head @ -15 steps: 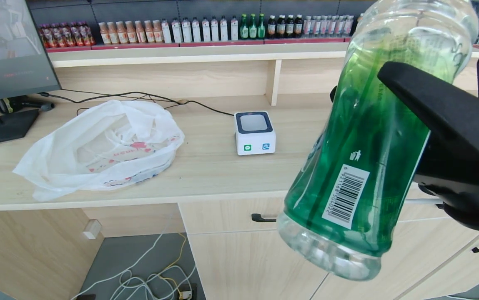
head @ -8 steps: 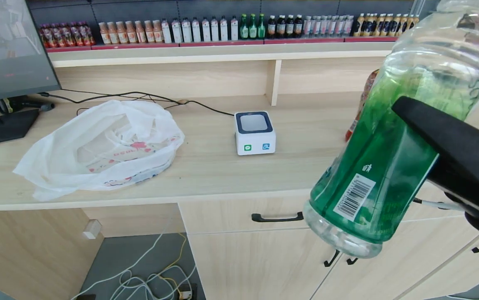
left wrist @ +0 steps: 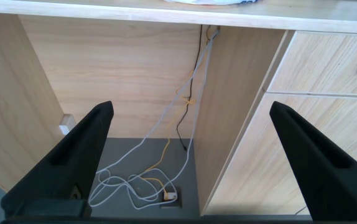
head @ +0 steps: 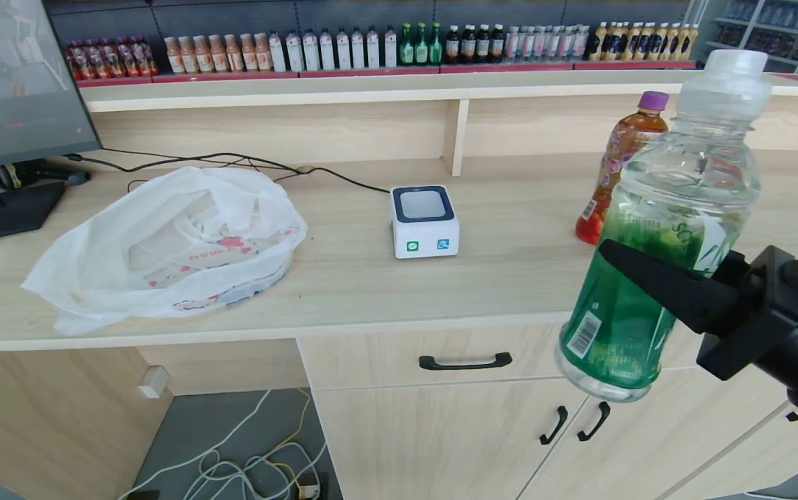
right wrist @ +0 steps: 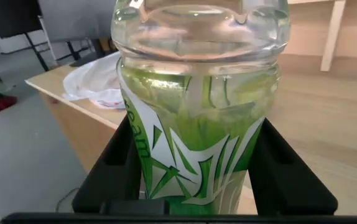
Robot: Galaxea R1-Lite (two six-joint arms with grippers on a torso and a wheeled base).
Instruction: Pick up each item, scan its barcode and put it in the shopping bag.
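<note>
My right gripper [head: 655, 281] is shut on a clear bottle with a green label [head: 655, 236], held upright in the air in front of the counter's right part; its barcode [head: 583, 335] faces left near the base. The same bottle [right wrist: 200, 118] stands between the black fingers in the right wrist view. The white scanner box [head: 425, 221] sits mid-counter, well left of the bottle. The white shopping bag [head: 169, 239] lies open on the counter's left side, also seen far off as the bag [right wrist: 94, 84]. My left gripper [left wrist: 191, 162] hangs open below counter height, over floor cables.
An orange drink bottle with a purple cap [head: 617, 170] stands on the counter behind the held bottle. A monitor [head: 13, 76] stands at far left, with cables [head: 232, 160] trailing behind the bag. A shelf of bottles [head: 371, 45] lines the back. Drawers with black handles [head: 464, 362] sit below the counter.
The right gripper has carried the green bottle away from the camera, down and to the right, turning it more upright. The orange bottle behind it has come into sight.
</note>
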